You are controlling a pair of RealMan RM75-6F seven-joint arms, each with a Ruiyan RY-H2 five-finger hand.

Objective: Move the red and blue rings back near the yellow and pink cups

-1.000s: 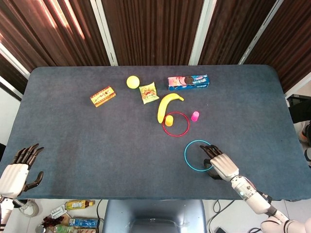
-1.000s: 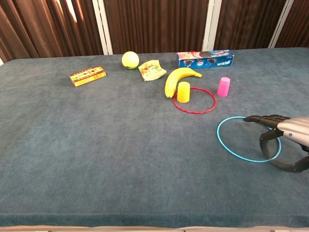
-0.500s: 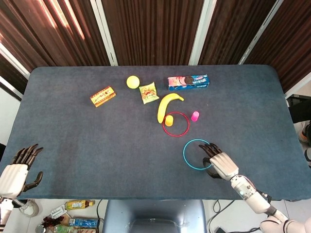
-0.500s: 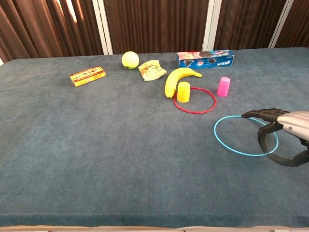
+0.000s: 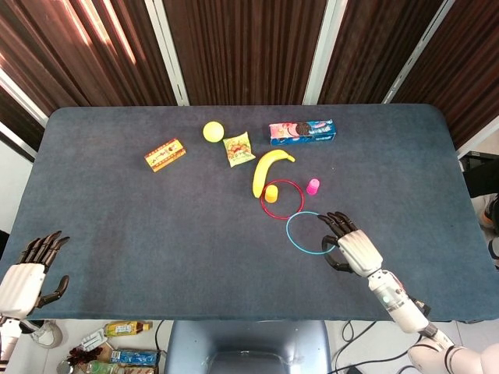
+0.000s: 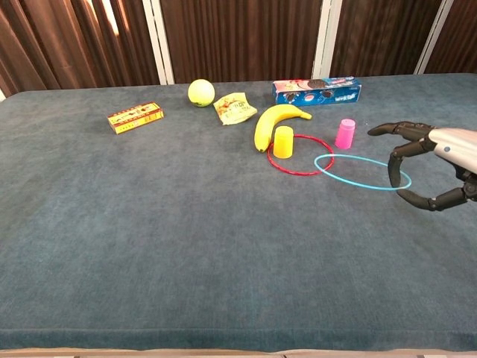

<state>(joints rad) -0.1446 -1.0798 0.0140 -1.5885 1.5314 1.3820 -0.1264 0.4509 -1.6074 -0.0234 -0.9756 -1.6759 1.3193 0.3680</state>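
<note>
We see the thin blue plastic ring (image 5: 311, 233) (image 6: 362, 172) as a slim cyan hoop whose far-left edge just overlaps the near edge of the thin red plastic ring (image 5: 281, 199) (image 6: 300, 154). The red ring lies flat on the dark blue tabletop (image 5: 156, 234) (image 6: 149, 239), circling the small yellow plastic cup (image 5: 271, 192) (image 6: 283, 142), and the small pink plastic cup (image 5: 313, 186) (image 6: 345, 133) stands just beside it, outside the hoop. The blue ring sits near both cups, a little toward the robot.

We find our right hand (image 5: 351, 248) (image 6: 436, 164) at the blue ring's right side, fingers curved and hooked through the hoop with the thumb below, holding its rim; in the chest view the ring looks lifted slightly off the cloth. Our left hand (image 5: 27, 273) hovers above the tabletop's near-left corner, fingers loosely apart, holding nothing.
</note>
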